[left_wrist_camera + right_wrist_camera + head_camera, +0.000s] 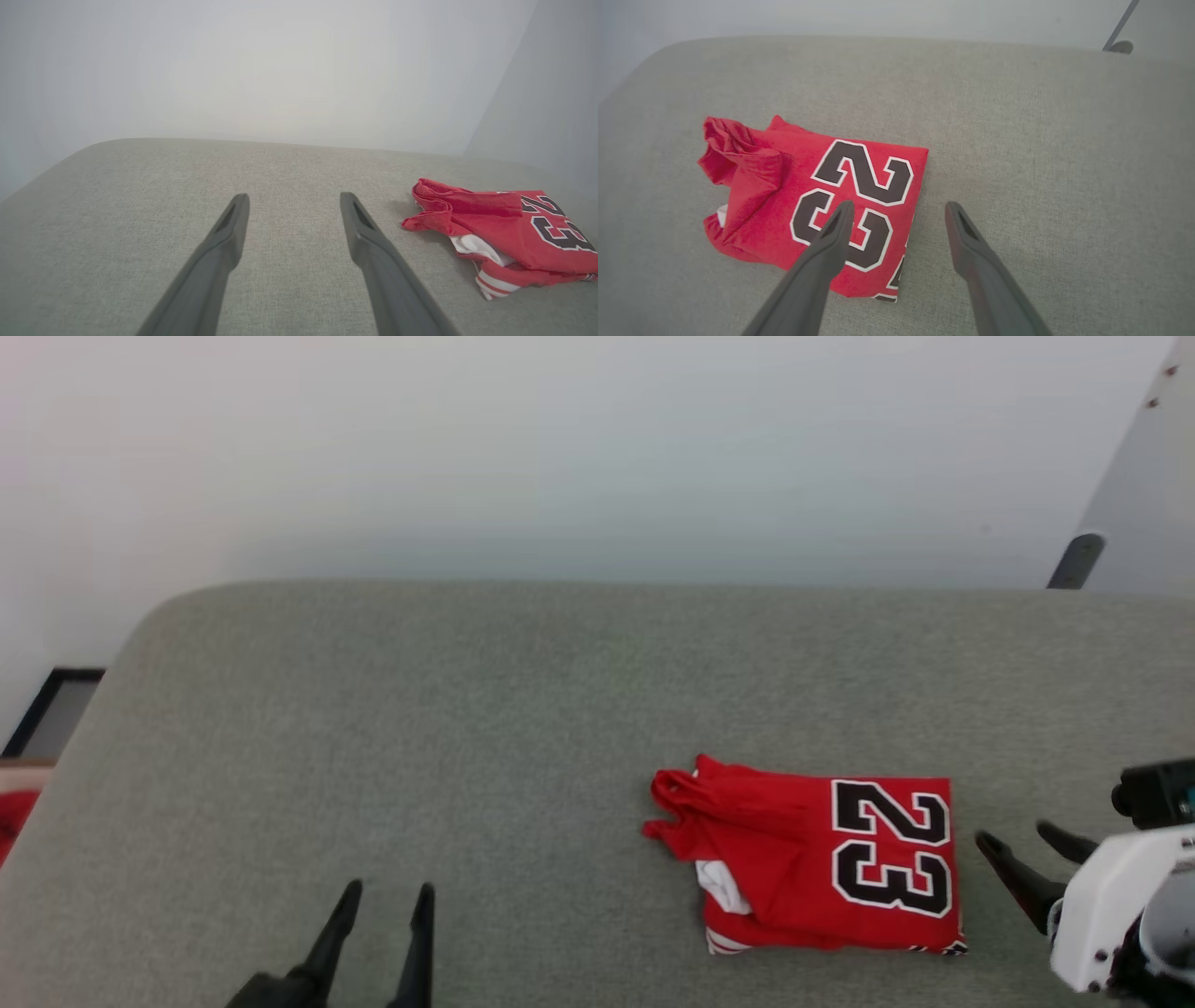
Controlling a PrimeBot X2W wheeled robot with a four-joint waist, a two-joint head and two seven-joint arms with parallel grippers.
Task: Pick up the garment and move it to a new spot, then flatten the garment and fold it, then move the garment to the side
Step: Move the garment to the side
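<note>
Garment (pixel 822 859): red knit cloth, folded into a rough rectangle and lying flat on the table.
Print: a black "23" with a white outline faces up on the right half of the fold, turned sideways in my head view.
Left end: bunched and creased into a loose red lump, not squared off like the right end.
Near-left edge: a bit of white sleeve and some red-white striped trim peek out from under the top layer.
Garment's place: right of centre on the table, toward the near edge.
Right gripper (pixel 1016 833): released and empty, its two long dark tapered fingers spread wide. It sits just beside the garment's right edge, tips pointing at it, with a strip of bare table between.
Right wrist view: my left finger crosses the "23" in the picture. I cannot tell its height above the cloth from here.
Left gripper (pixel 389 889): also released and holding nothing, over bare table. The garment is well apart from it, off to its right.
Table (pixel 467 709): grey woven fabric with a fine weave, matte, with a rounded far-left corner.
Wall (pixel 560 448): plain, pale and smooth, behind the table.
</note>
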